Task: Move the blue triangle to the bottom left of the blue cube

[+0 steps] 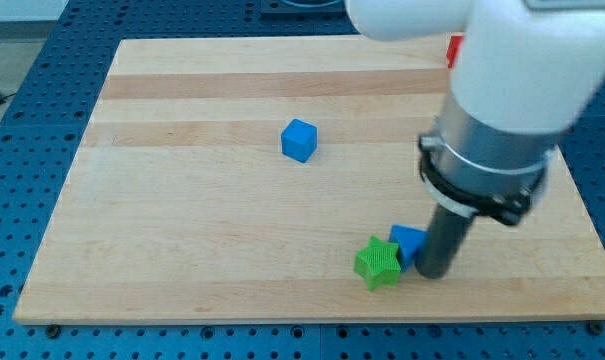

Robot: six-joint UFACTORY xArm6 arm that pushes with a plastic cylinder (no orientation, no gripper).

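The blue cube (299,140) sits on the wooden board (182,200) near the middle, a little towards the view's top. The blue triangle (406,241) lies near the board's bottom edge, right of centre, partly hidden by my rod. A green star-shaped block (378,263) touches the triangle on its lower left. My tip (431,273) rests on the board right against the triangle's right side. The triangle is far to the lower right of the blue cube.
A red block (453,50) shows partly at the board's top right, mostly hidden behind the white arm (512,70). A blue perforated table surrounds the board.
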